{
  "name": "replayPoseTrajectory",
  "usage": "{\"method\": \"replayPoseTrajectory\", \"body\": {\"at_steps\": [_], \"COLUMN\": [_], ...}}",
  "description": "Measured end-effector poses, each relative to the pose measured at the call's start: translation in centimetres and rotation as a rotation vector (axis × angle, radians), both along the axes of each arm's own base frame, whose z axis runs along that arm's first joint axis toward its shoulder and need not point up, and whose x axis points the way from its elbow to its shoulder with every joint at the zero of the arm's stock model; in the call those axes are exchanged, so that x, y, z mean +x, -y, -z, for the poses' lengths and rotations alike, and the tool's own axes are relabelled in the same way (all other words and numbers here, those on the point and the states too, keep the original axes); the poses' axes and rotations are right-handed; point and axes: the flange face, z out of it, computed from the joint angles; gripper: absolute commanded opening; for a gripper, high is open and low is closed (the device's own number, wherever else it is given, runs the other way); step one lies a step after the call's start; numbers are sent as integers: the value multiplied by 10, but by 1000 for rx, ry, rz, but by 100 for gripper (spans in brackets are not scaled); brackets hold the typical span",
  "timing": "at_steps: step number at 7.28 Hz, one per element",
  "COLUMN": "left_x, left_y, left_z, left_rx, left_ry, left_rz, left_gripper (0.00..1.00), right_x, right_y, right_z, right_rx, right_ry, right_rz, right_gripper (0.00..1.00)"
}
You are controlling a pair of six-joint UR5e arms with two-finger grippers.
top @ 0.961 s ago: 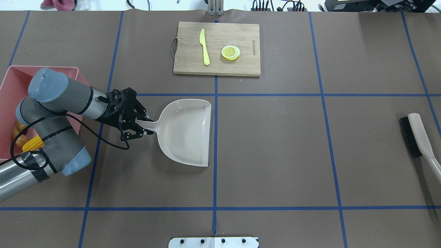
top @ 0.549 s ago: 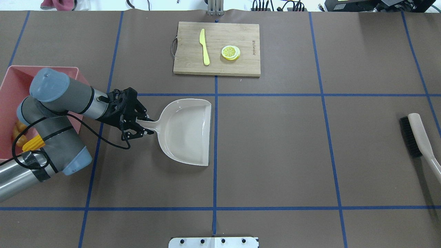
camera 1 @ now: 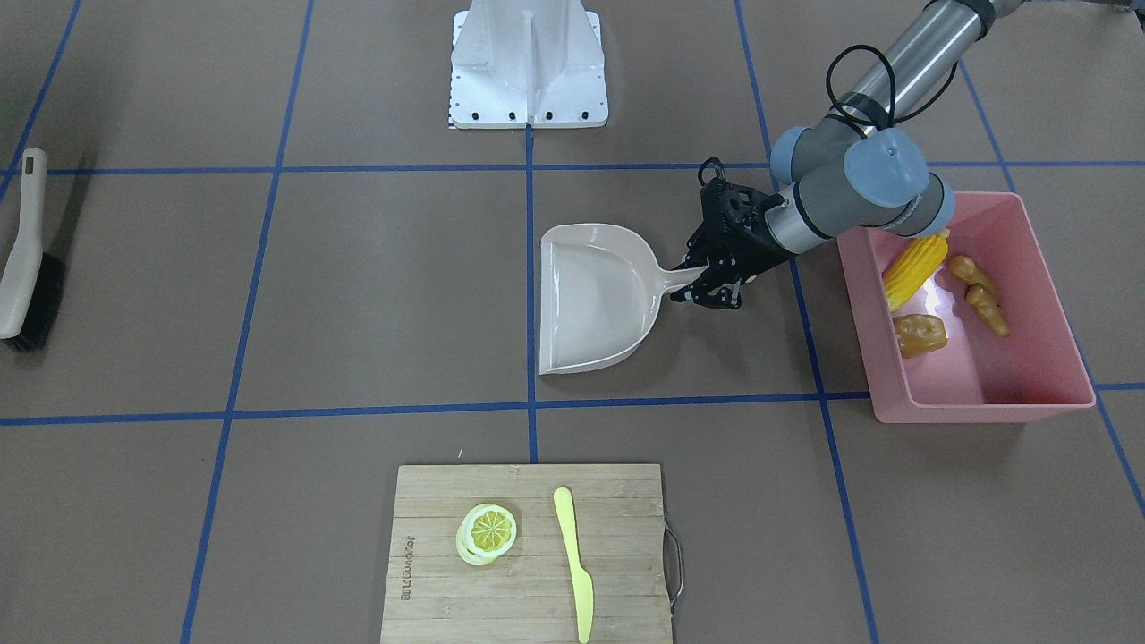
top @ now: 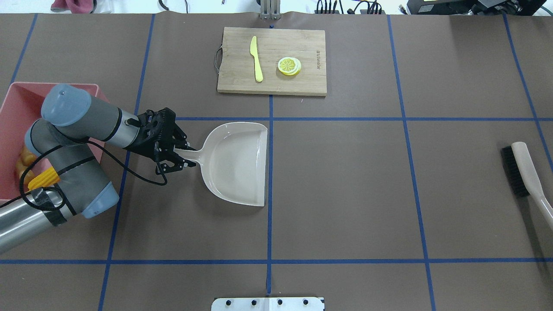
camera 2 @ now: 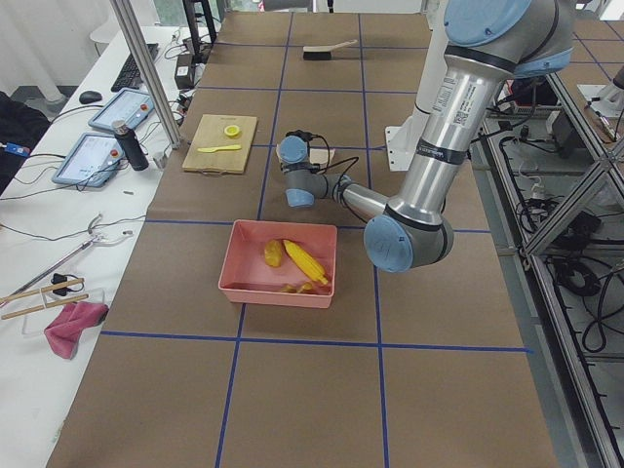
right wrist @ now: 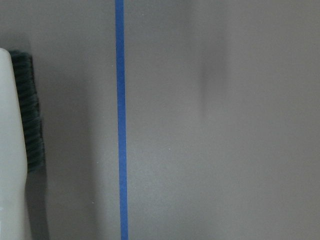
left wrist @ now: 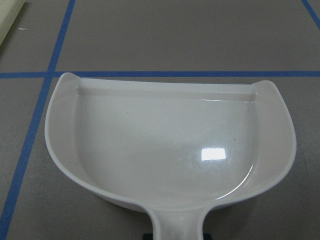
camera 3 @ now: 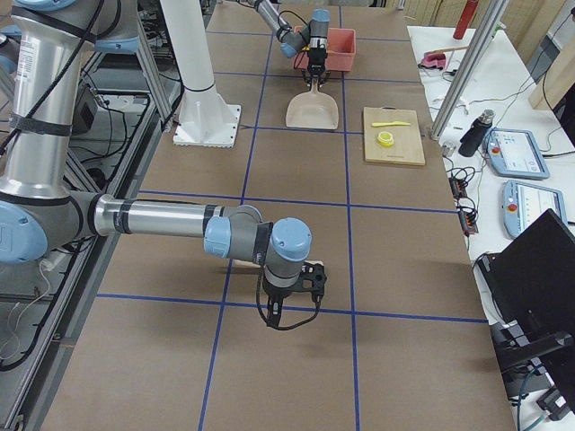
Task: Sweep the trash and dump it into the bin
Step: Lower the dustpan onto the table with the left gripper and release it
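Note:
The pink bin (camera 1: 984, 404) stands at my left and holds the yellow corn cob (camera 1: 914, 266), the tan ginger root (camera 1: 979, 306) and the brown potato (camera 1: 920, 335). In the overhead view my left arm hides part of the bin (top: 17, 99), and the corn cob (top: 43, 178) shows beside the arm. My left gripper (top: 176, 157) is shut on the handle of the beige dustpan (top: 235, 164), which lies empty on the table just right of the bin. My right gripper (camera 3: 304, 285) is open.
A brush (top: 525, 170) with black bristles lies at the table's right edge and shows at the left of the right wrist view (right wrist: 15, 150). A wooden cutting board (top: 272, 60) at the far middle carries a pale yellow knife (top: 256, 58) and a lemon slice (top: 289, 66).
My left gripper and the dustpan have shifted slightly to the right and away from me. The brush and the board have not moved.

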Motion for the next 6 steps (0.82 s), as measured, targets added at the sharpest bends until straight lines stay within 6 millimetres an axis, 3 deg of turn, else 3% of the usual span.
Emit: {"method": "replayPoseTrajectory", "body": {"at_steps": [4,5,6], "left_x": [2,2,2], "left_y": [2,2,2], "left_z": [1,0,0], "left_rx": [1,2,2], "left_ry": [1,2,3], "left_rz": [1,1,3], "left_gripper": [0,8,37], "right_x": [-1,-1,-1], "right_y": [0,0,0], "right_z": [1,1,1], "right_rx": [3,2,2], "right_ry": [10,10,11], "right_rz": [-1,-1,-1], "right_gripper": [100,100,100]}}
